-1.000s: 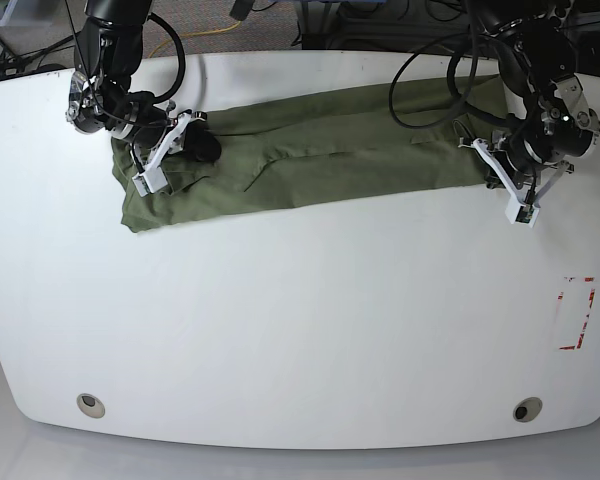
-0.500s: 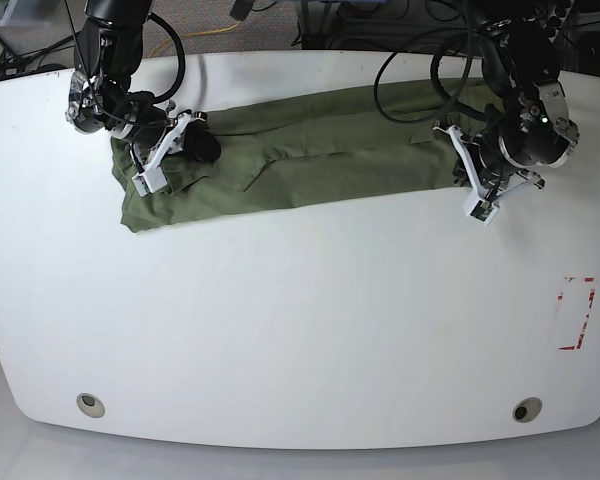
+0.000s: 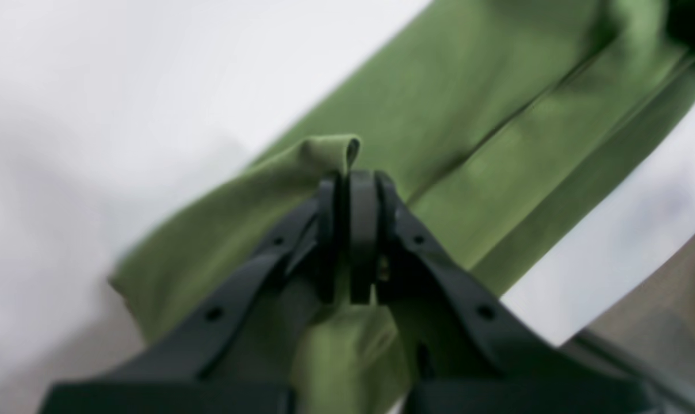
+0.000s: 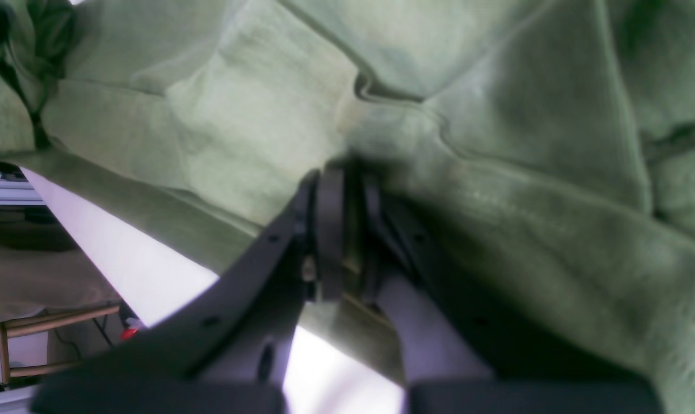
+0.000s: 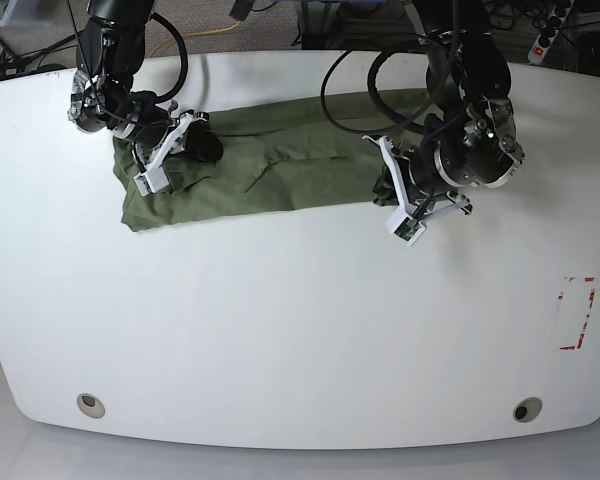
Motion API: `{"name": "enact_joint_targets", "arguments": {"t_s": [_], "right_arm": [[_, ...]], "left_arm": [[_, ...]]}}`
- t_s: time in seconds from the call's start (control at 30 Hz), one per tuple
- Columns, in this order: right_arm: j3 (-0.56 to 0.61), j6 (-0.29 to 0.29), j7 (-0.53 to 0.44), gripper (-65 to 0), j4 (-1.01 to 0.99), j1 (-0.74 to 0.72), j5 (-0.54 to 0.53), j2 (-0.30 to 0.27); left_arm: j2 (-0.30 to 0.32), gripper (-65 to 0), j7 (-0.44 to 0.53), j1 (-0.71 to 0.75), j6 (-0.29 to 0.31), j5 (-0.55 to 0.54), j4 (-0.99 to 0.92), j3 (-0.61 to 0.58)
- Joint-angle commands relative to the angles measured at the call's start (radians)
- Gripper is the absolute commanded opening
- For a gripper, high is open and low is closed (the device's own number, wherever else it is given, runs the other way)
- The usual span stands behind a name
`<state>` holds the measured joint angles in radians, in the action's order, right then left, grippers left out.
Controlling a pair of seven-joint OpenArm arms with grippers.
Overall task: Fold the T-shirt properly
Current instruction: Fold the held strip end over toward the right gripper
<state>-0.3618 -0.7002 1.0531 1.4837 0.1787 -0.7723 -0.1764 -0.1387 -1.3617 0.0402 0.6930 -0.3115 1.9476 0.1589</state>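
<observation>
Left tool (image 3: 353,172): fingers pressed together, pinching a small raised fold of the olive-green short-sleeved T-shirt of soft wrinkly fabric (image 3: 497,132). In the left wrist view the fold curls over just above the fingertips, centre frame; cloth runs diagonally to the upper right over the white desk (image 3: 123,75).

Right tool (image 4: 342,172): all but closed, a thin layer of the T-shirt (image 4: 497,144) between the fingers. Cloth fills nearly the whole right wrist view; a sliver of desk (image 4: 134,264) at lower left.

Base view: T-shirt (image 5: 280,170) lies as a long folded band across the upper part of the desk (image 5: 300,330). Right tool (image 5: 170,145) grips it at upper left. Left tool (image 5: 390,190) sits at the band's right end, upper centre-right, with cloth bunched against it.
</observation>
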Motion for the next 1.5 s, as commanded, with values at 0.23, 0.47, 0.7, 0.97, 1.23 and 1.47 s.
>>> {"name": "enact_joint_targets", "arguments": {"t_s": [0.23,0.47,0.7,0.97,1.23,1.47], "right_arm": [[-0.001,0.002,0.017,-61.5,0.007,-0.003,0.02,-0.007],[-0.001,0.002,0.017,-61.5,0.007,-0.003,0.02,-0.007],[-0.003,0.002,0.017,-61.5,0.007,-0.003,0.02,-0.007],[-0.003,0.002,0.017,-61.5,0.007,-0.003,0.02,-0.005],[-0.003,0.002,0.016,-61.5,0.005,0.0,0.02,-0.005],[-0.003,0.002,0.016,-61.5,0.005,0.0,0.02,0.007]], "left_arm": [[-0.018,-65.0,0.015,-0.064,0.005,-0.008,-0.017,-0.103],[-0.018,-65.0,0.015,-0.075,0.005,-0.008,-0.083,-0.167],[-0.018,-65.0,0.02,-0.086,0.005,-0.01,-0.116,-0.232],[-0.018,-65.0,0.074,-0.133,0.005,-0.012,-0.215,-0.285],[-0.018,-65.0,0.098,-0.187,0.005,-0.012,-0.31,-0.285],[-0.018,-65.0,0.098,-0.225,0.005,-0.012,-0.357,-0.313]]}}
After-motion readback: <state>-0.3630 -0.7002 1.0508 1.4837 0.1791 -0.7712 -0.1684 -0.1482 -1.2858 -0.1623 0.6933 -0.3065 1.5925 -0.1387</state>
